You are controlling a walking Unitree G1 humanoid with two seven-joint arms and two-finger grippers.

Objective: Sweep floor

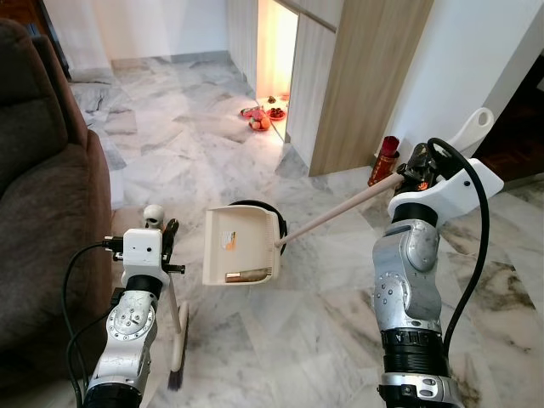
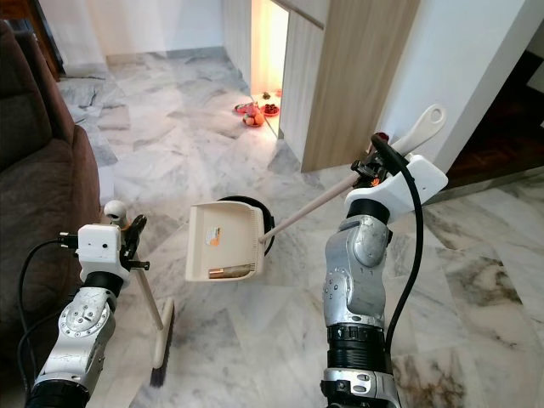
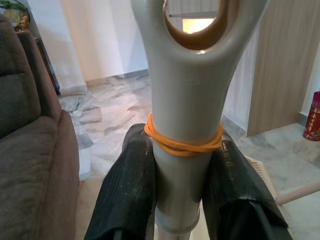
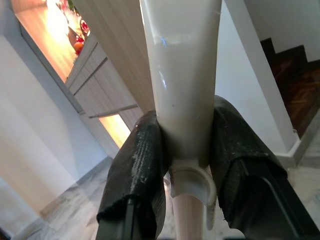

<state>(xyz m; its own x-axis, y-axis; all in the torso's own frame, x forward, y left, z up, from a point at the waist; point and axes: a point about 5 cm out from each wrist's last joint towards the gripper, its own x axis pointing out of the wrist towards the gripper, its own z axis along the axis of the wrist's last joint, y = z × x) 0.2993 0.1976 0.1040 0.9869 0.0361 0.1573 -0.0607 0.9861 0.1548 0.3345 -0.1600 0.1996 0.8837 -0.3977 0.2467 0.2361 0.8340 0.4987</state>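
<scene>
From the head view, the right gripper (image 1: 414, 172) holds the long handle of the cream dustpan (image 1: 241, 246), whose pan hangs tilted above the marble floor (image 1: 323, 314) with brown debris lying in it. Down at the left, the left gripper (image 1: 161, 234) grips the broom (image 1: 177, 340), bristles on the floor beside the brown sofa (image 1: 47, 204). On the left wrist view, both black fingers (image 3: 127, 185) are clamped tight on the broom's grey handle, just below an orange rubber band (image 3: 182, 144). On the right wrist view, the fingers (image 4: 140, 170) pinch the dustpan's cream grip from both sides.
</scene>
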